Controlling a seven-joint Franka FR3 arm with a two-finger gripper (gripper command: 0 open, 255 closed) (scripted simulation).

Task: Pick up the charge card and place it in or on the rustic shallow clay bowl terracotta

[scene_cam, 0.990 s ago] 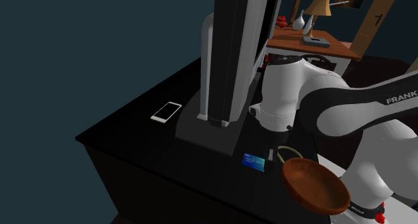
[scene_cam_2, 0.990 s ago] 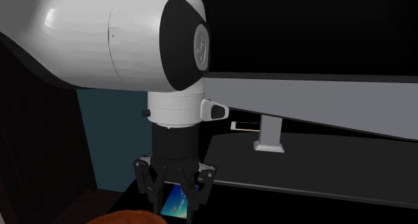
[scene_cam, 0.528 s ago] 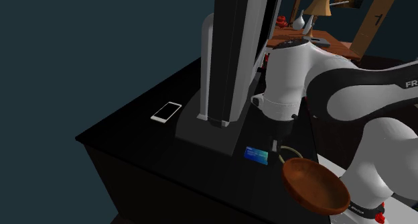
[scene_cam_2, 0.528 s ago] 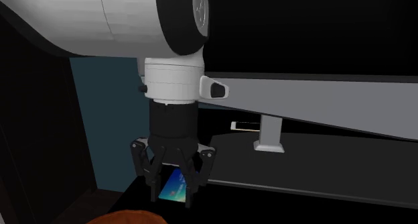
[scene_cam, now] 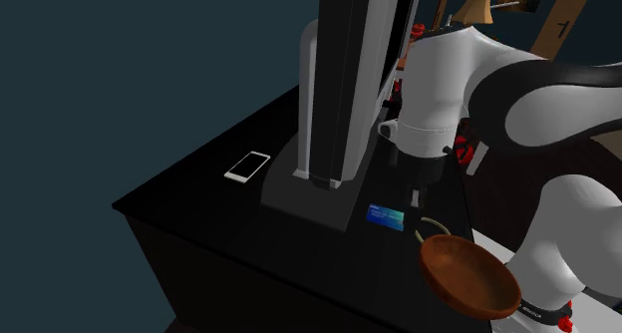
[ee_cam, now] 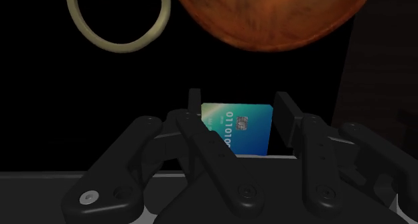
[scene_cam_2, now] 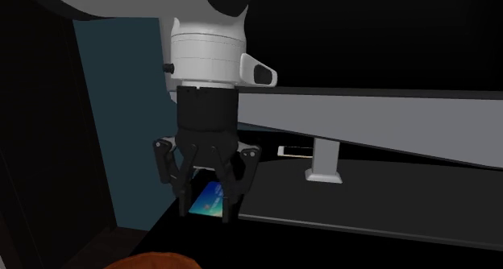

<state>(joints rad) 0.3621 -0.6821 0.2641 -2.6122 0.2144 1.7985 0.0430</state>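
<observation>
Gripper [ee_cam: 238, 103]: jaws narrow, clasping the card
Card [ee_cam: 245, 133]: blue-green, printed with a row of zeros and ones
Bowl [ee_cam: 268, 15]: reddish-brown, beyond the jaws

A black, flat-topped table [scene_cam: 214, 216] carries everything. A slim white rectangular smartphone [scene_cam: 247, 166] lies flat near the edge toward the shoulder view's left, just beside the dark grey slab base [scene_cam: 299, 189] of a tall flat monitor [scene_cam: 344, 72] standing on the middle of the top. Toward the near corner sits a shallow, round, reddish-brown clay bowl [scene_cam: 468, 273], and just beside it a thin cream-coloured ring [ee_cam: 120, 47] lies flat on the black surface.
</observation>
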